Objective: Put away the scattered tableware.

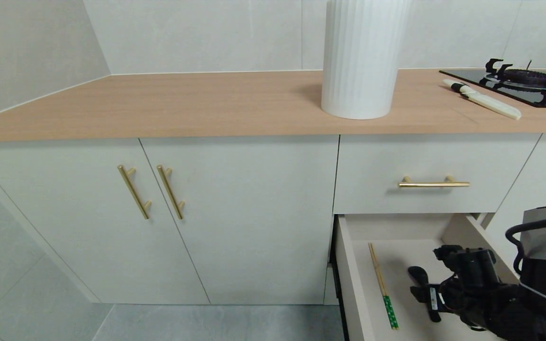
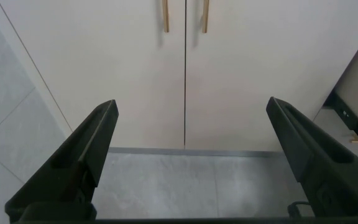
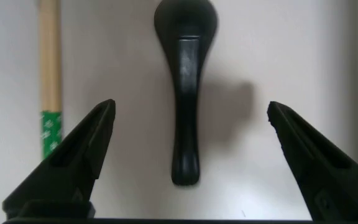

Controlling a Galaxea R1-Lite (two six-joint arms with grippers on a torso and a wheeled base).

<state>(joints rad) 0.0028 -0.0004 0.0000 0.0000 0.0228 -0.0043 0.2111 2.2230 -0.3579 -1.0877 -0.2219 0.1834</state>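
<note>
A black spoon (image 3: 185,93) lies flat on the floor of the open lower drawer (image 1: 349,265), beside a pair of wooden chopsticks (image 1: 382,289) with green ends (image 3: 50,130). My right gripper (image 3: 189,107) hangs open just above the spoon, its fingers to either side of it and not touching it; in the head view the right gripper (image 1: 443,293) is over the drawer with the spoon (image 1: 416,274) at its left. A white-handled knife (image 1: 484,99) rests on the wooden counter near the stove. My left gripper (image 2: 191,107) is open and holds nothing, facing the cabinet doors low over the floor.
A tall white ribbed container (image 1: 360,57) stands on the counter (image 1: 183,104). The black stove (image 1: 529,80) is at the far right. A shut drawer with a gold handle (image 1: 434,183) sits above the open one. Two shut cabinet doors (image 1: 159,218) are to the left.
</note>
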